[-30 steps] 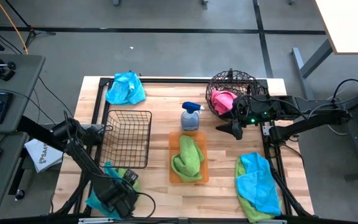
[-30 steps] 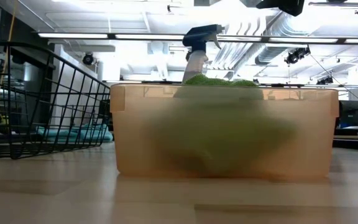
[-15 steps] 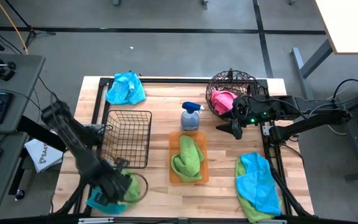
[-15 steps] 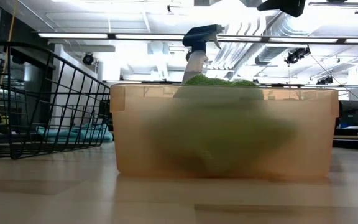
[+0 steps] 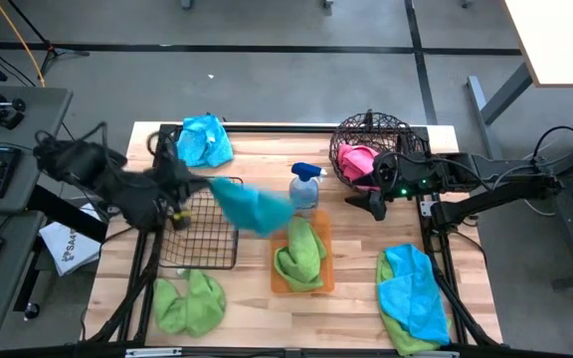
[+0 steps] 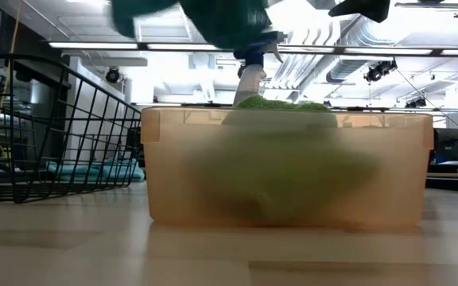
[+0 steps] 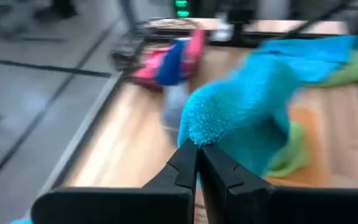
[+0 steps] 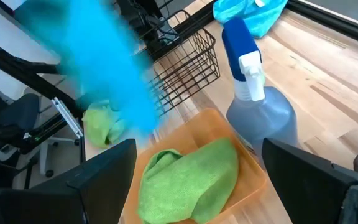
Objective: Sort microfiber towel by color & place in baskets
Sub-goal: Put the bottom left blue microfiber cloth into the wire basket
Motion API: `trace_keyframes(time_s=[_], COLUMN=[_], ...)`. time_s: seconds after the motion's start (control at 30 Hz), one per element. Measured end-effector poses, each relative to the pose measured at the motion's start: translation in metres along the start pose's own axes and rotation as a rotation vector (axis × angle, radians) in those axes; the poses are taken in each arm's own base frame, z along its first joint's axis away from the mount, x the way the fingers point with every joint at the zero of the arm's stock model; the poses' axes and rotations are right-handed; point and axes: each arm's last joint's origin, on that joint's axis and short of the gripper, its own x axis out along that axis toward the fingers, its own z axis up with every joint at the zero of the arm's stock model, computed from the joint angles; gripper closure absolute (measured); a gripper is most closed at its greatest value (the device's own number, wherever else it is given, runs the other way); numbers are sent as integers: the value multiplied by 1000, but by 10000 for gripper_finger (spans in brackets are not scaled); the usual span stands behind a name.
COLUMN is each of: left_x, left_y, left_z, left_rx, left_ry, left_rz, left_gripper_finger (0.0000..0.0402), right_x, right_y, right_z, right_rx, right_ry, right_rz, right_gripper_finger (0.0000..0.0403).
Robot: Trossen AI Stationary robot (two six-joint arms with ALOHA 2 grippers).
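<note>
My left gripper (image 5: pixel 195 187) is above the square black wire basket (image 5: pixel 207 234), shut on a cyan towel (image 5: pixel 252 204) that streams out toward the spray bottle (image 5: pixel 304 187). The towel also shows in the left wrist view (image 7: pixel 241 112) and the low view (image 6: pixel 213 20). My right gripper (image 5: pixel 371 204) is open and empty beside the round brown wire basket (image 5: pixel 371 134), which holds a pink towel (image 5: pixel 358 162). A green towel (image 5: pixel 301 249) lies in the orange tray (image 5: pixel 279 283). Another green towel (image 5: pixel 189 303) lies at the near left. My left gripper pinches a bunched edge of the cyan towel (image 7: pixel 194 134) between its two shut fingers. The towel is lifted clear of the table and trails out beyond the fingertips toward the table's right, above the black basket; how many layers are in the pinch I cannot tell.
A cyan towel (image 5: pixel 202 139) lies at the far left corner. A cyan towel on a green one (image 5: pixel 411 293) lies at the near right. The grey spray bottle stands between the black basket and the round basket, just beyond the tray.
My left gripper has risen from the near left corner with the cyan towel and swung toward the far edge, to above the black basket. The towel has lifted off the green towel, which stays on the table, and now flies out toward the right.
</note>
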Motion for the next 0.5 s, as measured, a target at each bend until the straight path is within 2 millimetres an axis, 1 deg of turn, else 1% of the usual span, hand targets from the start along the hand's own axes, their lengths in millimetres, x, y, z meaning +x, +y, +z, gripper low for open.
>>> trace_keyframes(time_s=[0.1, 0.2, 0.3, 0.37, 0.43, 0.5], left_x=[-5, -3, 3, 9, 15, 23], left_y=[15, 19, 12, 3, -8, -20], left_z=[-11, -25, -39, -43, -39, -30], left_rx=[-30, -66, -99, -119, -143, -114], left_ry=[51, 135, 169, 152, 94, 25], left_rz=[85, 134, 136, 109, 55, 2], left_gripper_finger=[401, 402, 401, 401, 401, 401], right_x=[0, 0, 0, 0, 0, 0], right_y=[0, 0, 0, -1, -1, -1], right_z=[0, 0, 0, 1, 1, 1], right_rx=[17, 17, 17, 17, 17, 18], right_ry=[0, 0, -11, -17, -19, -19], right_rz=[0, 0, -14, -22, -23, -23], right_gripper_finger=[59, 59, 59, 59, 59, 59])
